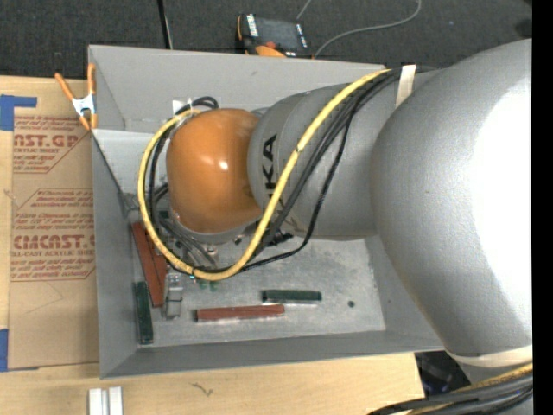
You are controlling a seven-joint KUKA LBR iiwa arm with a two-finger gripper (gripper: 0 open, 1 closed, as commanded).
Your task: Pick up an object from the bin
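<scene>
Now, arm (pixel 415 188): it is reached in from the right across most of the bin, its orange wrist cover (pixel 212 171) held over the left half.
Bin (pixel 346 271): grey metal; a few loose things are scattered along its left and near walls.
Gripper (pixel 175 299): it is seen low beneath the cover, near the left front corner; how far it is opened cannot be told, and nothing is seen held.
Red-brown flat stick (pixel 147 262): the nearest thing, just left of the gripper, its long axis laid roughly along the left wall; contact cannot be told.
Second red-brown stick (pixel 239 314): to the gripper's right, laid along the near wall.
Dark green stick (pixel 141 312): farther left, against the wall.
</scene>
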